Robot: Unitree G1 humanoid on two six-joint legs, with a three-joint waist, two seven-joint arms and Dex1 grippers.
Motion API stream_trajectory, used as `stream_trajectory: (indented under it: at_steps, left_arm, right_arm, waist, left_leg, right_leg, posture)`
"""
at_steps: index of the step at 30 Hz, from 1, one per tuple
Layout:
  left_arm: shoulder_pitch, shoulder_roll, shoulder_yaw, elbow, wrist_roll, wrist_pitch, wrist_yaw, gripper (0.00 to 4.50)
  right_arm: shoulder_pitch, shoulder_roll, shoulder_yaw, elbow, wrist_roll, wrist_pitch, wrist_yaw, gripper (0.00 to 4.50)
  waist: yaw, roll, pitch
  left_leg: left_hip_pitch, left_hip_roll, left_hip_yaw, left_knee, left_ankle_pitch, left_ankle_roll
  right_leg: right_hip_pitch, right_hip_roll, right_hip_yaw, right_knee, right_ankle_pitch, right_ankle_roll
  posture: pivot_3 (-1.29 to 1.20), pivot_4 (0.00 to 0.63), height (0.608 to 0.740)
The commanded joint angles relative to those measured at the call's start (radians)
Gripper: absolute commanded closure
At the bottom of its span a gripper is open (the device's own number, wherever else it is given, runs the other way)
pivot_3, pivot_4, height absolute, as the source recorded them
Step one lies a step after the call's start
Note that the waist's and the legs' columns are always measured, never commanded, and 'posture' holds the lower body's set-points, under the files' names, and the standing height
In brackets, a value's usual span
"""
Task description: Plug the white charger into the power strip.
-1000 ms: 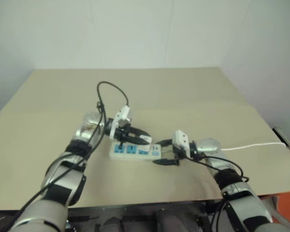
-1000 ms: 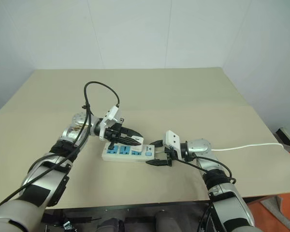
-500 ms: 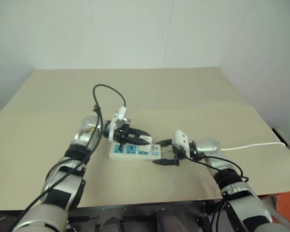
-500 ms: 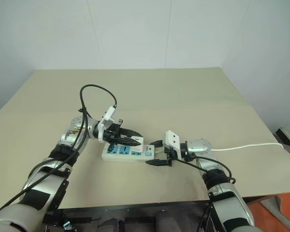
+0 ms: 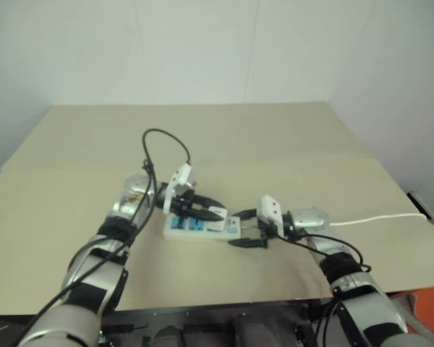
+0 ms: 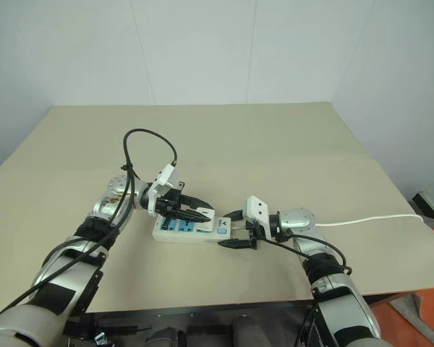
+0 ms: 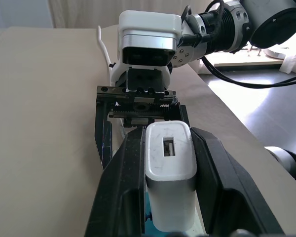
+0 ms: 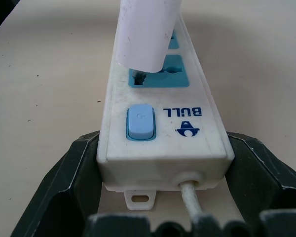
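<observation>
Left gripper (image 7: 170, 197) clamps the white charger (image 7: 170, 173) over the power strip (image 8: 160, 118), whose switch end sits between the right gripper's (image 8: 163, 197) fingers

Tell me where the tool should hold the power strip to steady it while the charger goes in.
Hold the power strip across its two long sides at the switch-and-cord end, coming in along its length from that end. The bar is narrow there, and that end is clear of the white charger over the nearest socket. The right tool already straddles that end; the left tool holds the charger.
</observation>
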Motion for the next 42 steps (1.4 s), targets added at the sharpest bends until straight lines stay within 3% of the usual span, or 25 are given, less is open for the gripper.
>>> stream_trajectory:
  at_steps: [1,14,21,30,42]
  left_arm:
    - [0.006,0.001,-0.009,0.021,0.031,-0.036,-0.002,3.49]
    - [0.000,0.035,-0.056,0.039,0.021,-0.026,-0.002,3.49]
    - [-0.013,0.069,-0.157,0.032,0.009,-0.034,-0.002,3.49]
    - [0.011,0.018,-0.052,0.091,0.047,-0.141,0.002,3.49]
    - [0.117,0.014,0.006,0.000,0.095,-0.127,-0.001,3.49]
  right_arm:
    - [0.031,0.003,0.047,0.030,-0.055,0.002,-0.001,1.10]
    - [0.031,0.009,0.057,0.045,-0.062,-0.010,-0.004,1.10]
    - [0.032,0.013,0.063,0.052,-0.068,-0.015,-0.010,1.10]
    - [0.045,0.009,0.064,0.038,-0.068,-0.021,-0.024,1.10]
    - [0.059,0.005,0.077,0.031,-0.076,-0.037,-0.028,1.10]
  waist:
    - [0.000,0.000,0.000]
    - [-0.001,0.000,-0.001]
    - [-0.011,0.000,-0.001]
    - [-0.012,0.000,-0.001]
    - [-0.014,0.000,-0.002]
  left_leg:
    - [0.000,0.000,0.000,0.000,0.000,0.000]
    - [0.003,0.000,0.000,-0.001,0.000,0.000]
    - [0.003,0.000,-0.001,-0.004,0.000,0.000]
    - [0.005,0.000,-0.001,-0.004,0.000,0.000]
    - [0.006,0.000,0.000,-0.007,0.000,0.000]
  right_leg:
    - [0.000,0.000,0.000,0.000,0.000,0.000]
    - [0.002,0.000,0.000,-0.001,0.000,-0.001]
    - [0.002,0.002,0.002,-0.003,-0.001,-0.001]
    - [0.003,0.002,0.002,-0.003,-0.001,-0.001]
    - [0.004,0.002,0.003,-0.005,-0.001,-0.001]
  posture:
    - [0.00,0.150,0.740]
    - [0.00,0.150,0.740]
    - [0.00,0.150,0.740]
    - [0.00,0.150,0.740]
    - [0.00,0.150,0.740]
